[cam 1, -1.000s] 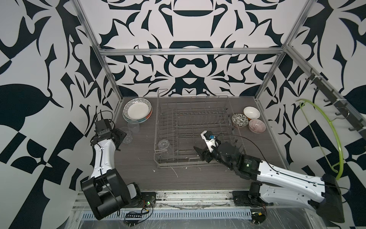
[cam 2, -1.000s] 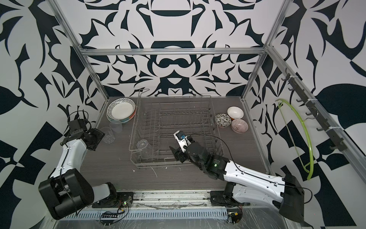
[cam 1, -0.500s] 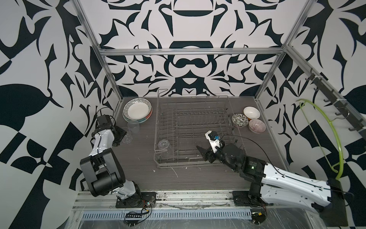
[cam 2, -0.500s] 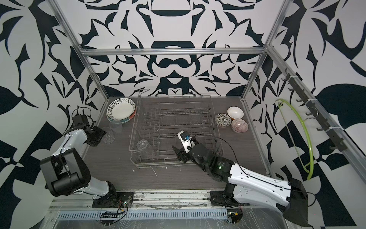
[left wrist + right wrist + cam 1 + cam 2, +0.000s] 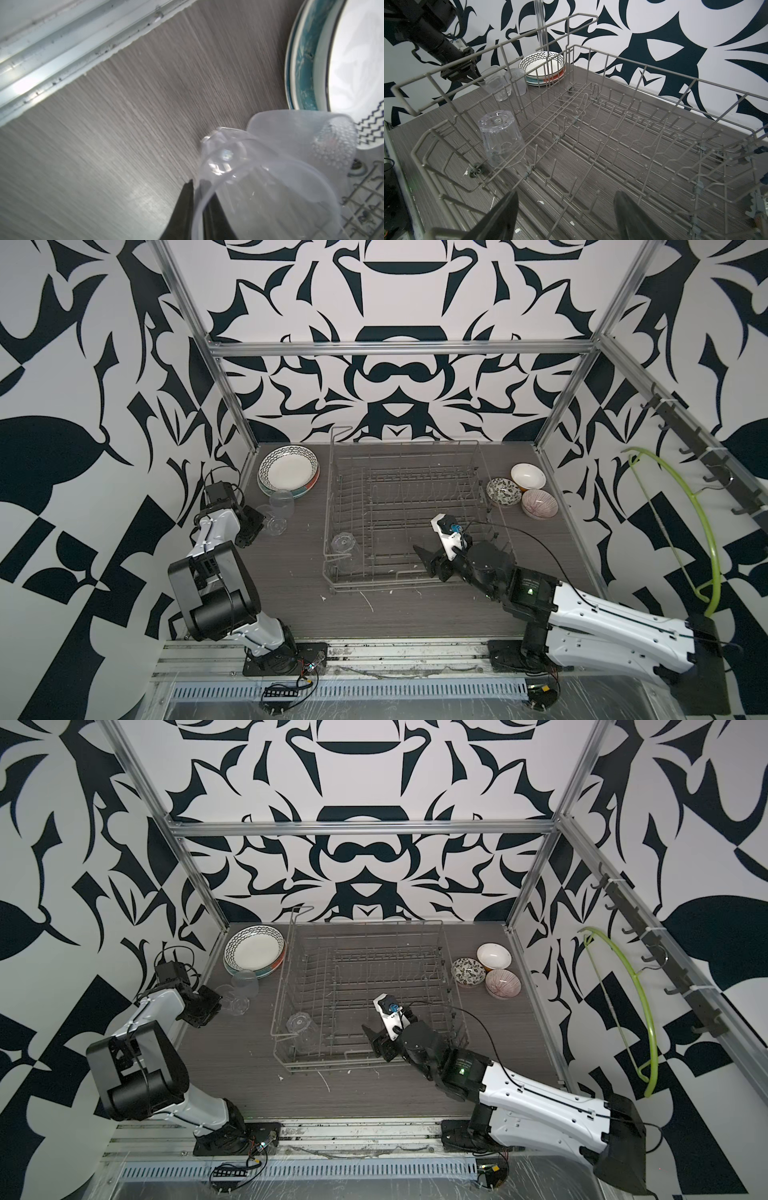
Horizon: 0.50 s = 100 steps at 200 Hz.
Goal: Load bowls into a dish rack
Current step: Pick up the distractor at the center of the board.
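Three bowls sit on the table to the right of the dish rack [image 5: 330, 497] in both top views: a white-inside one [image 5: 528, 476], a floral one [image 5: 503, 491] and a pink striped one [image 5: 539, 503]. The wire rack [image 5: 612, 128] fills the right wrist view. My right gripper [image 5: 566, 195] hangs open over the rack's near end [image 5: 432, 564], holding nothing and far from the bowls. My left gripper [image 5: 197, 182] is at the table's left side [image 5: 253, 524], shut on the rim of a clear glass [image 5: 228, 166].
Stacked plates [image 5: 289, 470] lie at the back left, with a frosted glass [image 5: 281, 502] just in front of them. Another clear glass [image 5: 344, 545] stands upside down in the rack's near left corner. A green hoop [image 5: 702, 526] hangs on the right wall.
My left gripper has closed on the clear glass's rim, and the left arm's elbow has swung toward the back. The right arm has shifted slightly, its gripper still open.
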Tool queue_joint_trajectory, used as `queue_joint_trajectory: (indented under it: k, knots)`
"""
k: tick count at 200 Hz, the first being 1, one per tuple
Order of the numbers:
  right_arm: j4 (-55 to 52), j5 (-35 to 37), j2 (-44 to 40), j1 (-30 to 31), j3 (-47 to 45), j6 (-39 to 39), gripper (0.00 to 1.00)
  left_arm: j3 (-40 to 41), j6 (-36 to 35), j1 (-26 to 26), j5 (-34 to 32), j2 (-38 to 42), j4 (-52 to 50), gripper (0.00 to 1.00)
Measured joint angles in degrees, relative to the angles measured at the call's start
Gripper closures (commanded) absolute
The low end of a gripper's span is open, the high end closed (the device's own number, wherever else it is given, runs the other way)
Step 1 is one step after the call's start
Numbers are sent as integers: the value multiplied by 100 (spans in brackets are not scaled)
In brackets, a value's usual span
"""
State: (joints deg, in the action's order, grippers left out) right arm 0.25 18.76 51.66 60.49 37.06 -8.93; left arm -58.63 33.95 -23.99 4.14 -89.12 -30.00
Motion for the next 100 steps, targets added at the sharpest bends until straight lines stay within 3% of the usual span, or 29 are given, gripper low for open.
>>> queue_joint_trajectory:
  k: [17, 63, 100]
  knots:
    - [-2, 17, 0, 0, -2, 0, 22, 0, -15, 0, -7, 0, -2, 100]
    - [-11, 39, -66, 0, -28, -4, 22, -144, -48, 0, -37, 48, -245, 100]
    - [-9, 55, -181, 0, -70, -22, 20, -334, -79, 0, -13, 586, -610, 100]
